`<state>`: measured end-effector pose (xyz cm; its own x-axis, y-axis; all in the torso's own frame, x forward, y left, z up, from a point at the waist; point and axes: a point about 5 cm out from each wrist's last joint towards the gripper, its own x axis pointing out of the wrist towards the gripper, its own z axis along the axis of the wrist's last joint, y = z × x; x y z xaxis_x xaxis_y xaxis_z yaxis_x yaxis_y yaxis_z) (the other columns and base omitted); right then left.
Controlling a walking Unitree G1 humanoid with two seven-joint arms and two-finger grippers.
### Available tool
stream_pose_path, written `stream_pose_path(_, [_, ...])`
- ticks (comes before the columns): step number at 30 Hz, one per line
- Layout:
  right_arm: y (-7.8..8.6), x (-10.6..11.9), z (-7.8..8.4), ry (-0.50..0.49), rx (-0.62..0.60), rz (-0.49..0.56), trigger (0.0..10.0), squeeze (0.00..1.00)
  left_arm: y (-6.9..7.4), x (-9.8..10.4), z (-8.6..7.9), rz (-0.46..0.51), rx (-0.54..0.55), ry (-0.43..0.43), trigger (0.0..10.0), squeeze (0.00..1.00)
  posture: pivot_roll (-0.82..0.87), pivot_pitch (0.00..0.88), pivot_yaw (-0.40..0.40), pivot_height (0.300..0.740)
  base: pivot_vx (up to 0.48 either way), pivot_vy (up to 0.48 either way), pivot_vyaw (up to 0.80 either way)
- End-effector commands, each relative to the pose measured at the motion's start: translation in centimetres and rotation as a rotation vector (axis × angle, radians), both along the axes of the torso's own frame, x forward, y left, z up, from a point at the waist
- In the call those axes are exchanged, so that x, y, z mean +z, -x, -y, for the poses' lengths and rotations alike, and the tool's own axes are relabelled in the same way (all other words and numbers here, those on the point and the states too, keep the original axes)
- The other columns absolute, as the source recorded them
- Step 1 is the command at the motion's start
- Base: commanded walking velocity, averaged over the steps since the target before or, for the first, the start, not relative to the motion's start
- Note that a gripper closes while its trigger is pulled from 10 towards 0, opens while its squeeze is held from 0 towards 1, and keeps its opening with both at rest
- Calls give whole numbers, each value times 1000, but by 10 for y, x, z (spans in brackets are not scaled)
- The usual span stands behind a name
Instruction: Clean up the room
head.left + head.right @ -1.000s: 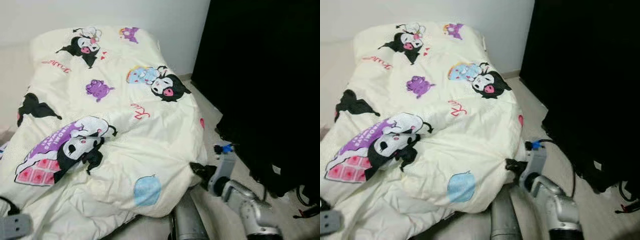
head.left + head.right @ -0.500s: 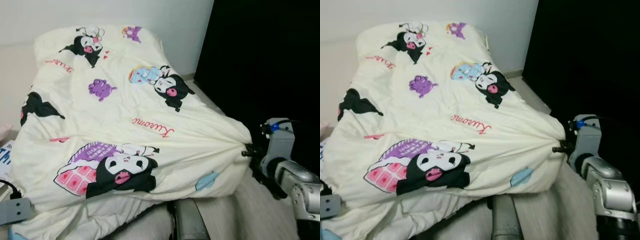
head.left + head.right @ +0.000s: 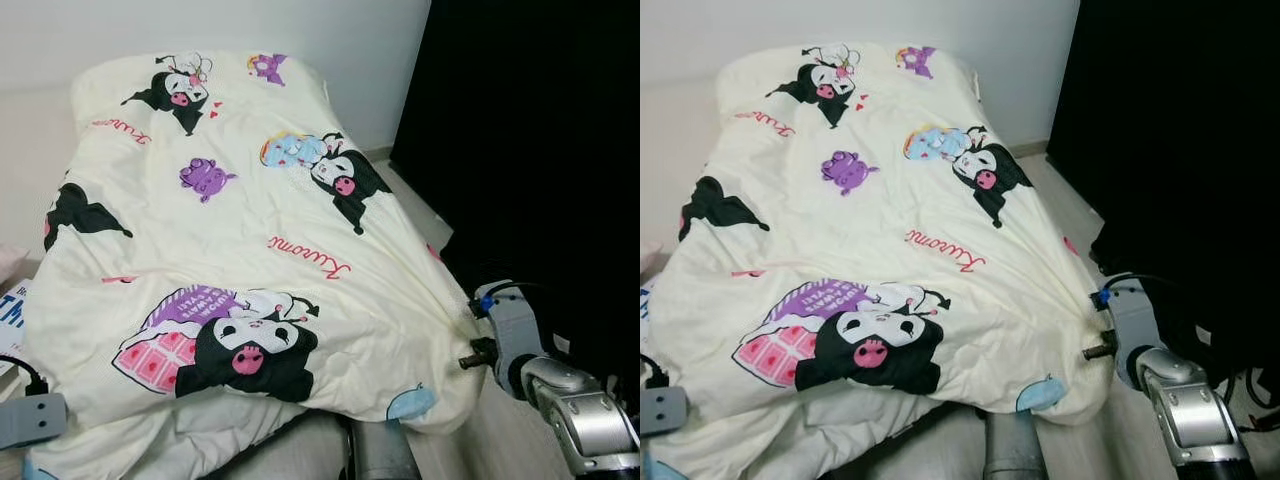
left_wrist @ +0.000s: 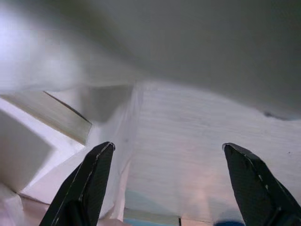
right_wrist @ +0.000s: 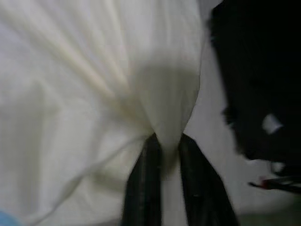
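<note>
A cream duvet (image 3: 250, 230) printed with black, purple and pink cartoon figures lies spread over the bed. My right gripper (image 3: 464, 352) is at the duvet's near right corner, low beside the bed, shut on a pinch of the fabric. In the right wrist view the duvet cloth (image 5: 117, 70) bunches into a fold between the two black fingers (image 5: 143, 188). My left gripper (image 4: 169, 148) is open, with nothing between its fingers, over pale white surfaces. A grey part of the left arm (image 3: 30, 420) shows at the near left edge of the bed.
A large black mass (image 3: 540, 150) fills the right side, close to my right arm. A strip of pale floor (image 3: 420, 215) runs between it and the bed. A white wall (image 3: 340, 50) stands behind. Printed paper (image 3: 8, 318) lies at the bed's left edge.
My right gripper pulled the duvet corner out to the right, unfolding and flattening the cover. Since half a second ago it has dropped lower and nearer with the corner still held.
</note>
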<state>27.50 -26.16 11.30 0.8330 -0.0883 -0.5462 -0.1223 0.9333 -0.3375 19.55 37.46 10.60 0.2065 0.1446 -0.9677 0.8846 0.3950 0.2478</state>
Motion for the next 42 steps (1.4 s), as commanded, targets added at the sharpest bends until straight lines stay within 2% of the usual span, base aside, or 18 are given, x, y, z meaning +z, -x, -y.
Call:
stream_pose_path(1, [0, 3, 8, 40, -33, 14, 10000, 1000, -5, 1, 9, 39, -7, 72, 10000, 0, -170, 198, -43, 521, 0, 0, 0])
stream_pose_path(5, [-2, 13, 15, 67, -47, 40, 10000, 1000, -12, 9, 34, 103, -14, 282, 10000, 0, -165, 197, -46, 521, 0, 0, 0])
stream_pose_path(7, [-2, 13, 15, 67, -47, 40, 10000, 1000, -12, 9, 34, 103, -14, 282, 10000, 0, -165, 197, -46, 521, 0, 0, 0])
stream_pose_path(8, [-6, 24, 19, 56, -57, 80, 10000, 1000, -17, 26, 69, 160, -60, 587, 10000, 0, -164, 197, -46, 521, 0, 0, 0])
stream_pose_path(11, [-9, 30, 19, 42, -58, 100, 10000, 1000, -17, 38, 86, 177, -111, 753, 10000, 0, -164, 197, -46, 521, 0, 0, 0])
stream_pose_path(14, [-17, 43, 15, 2, -53, 156, 10000, 1000, -18, 69, 111, 267, -131, 1160, 10000, 0, -157, 197, -43, 521, 0, 0, 0])
stream_pose_path(18, [-22, 47, 8, -7, -38, 196, 10000, 1000, -23, 75, 111, 386, -32, 1353, 10000, 0, -156, 197, -41, 521, 0, 0, 0])
stream_pose_path(20, [-24, 47, 5, -12, -31, 203, 10000, 1000, -24, 72, 107, 433, 17, 1374, 10000, 0, -153, 198, -42, 521, 0, 0, 0])
stream_pose_path(26, [-28, 40, -8, -37, 1, 199, 10000, 1000, -27, 34, 73, 638, 293, 1054, 10000, 0, -141, 202, -53, 521, 0, 0, 0])
stream_pose_path(27, [-29, 40, -10, -41, 6, 195, 10000, 827, -24, 41, 71, 682, 339, 1103, 10000, 0, -134, 204, -57, 521, 0, 0, 0])
stream_pose_path(28, [-29, 40, -10, -41, 6, 195, 10000, 827, -24, 41, 71, 682, 339, 1103, 10000, 0, -134, 204, -57, 521, 0, 0, 0])
stream_pose_path(29, [-30, 39, -10, -39, 11, 188, 10000, 655, -15, 61, 78, 698, 346, 1318, 10000, 0, -129, 204, -57, 521, 0, 0, 0])
stream_pose_path(30, [-30, 39, -10, -39, 11, 188, 10000, 655, -15, 61, 78, 698, 346, 1318, 10000, 0, -129, 204, -57, 521, 0, 0, 0])
stream_pose_path(33, [-32, 38, -9, -36, 16, 180, 10000, 412, 6, 84, 101, 582, 227, 1608, 10000, 0, -123, 205, -59, 521, 0, 0, 0])
stream_pose_path(34, [-32, 38, -9, -37, 19, 178, 10000, 220, 12, 89, 111, 536, 194, 1688, 10000, 0, -121, 206, -57, 521, 0, 0, 0])
stream_pose_path(35, [-32, 37, -9, -37, 20, 177, 10000, 220, 16, 92, 116, 507, 176, 1735, 10000, 0, -121, 206, -57, 521, 0, 0, 0])
stream_pose_path(40, [-32, 36, -11, -46, 29, 172, 10000, 39, 36, 86, 137, 328, 67, 1763, 10000, 0, -121, 201, -60, 521, 0, 0, 0])
stream_pose_path(42, [-32, 35, -12, -47, 35, 168, 10000, 0, 38, 72, 136, 286, 89, 1641, 10000, 0, -120, 197, -58, 521, 0, 0, 0])
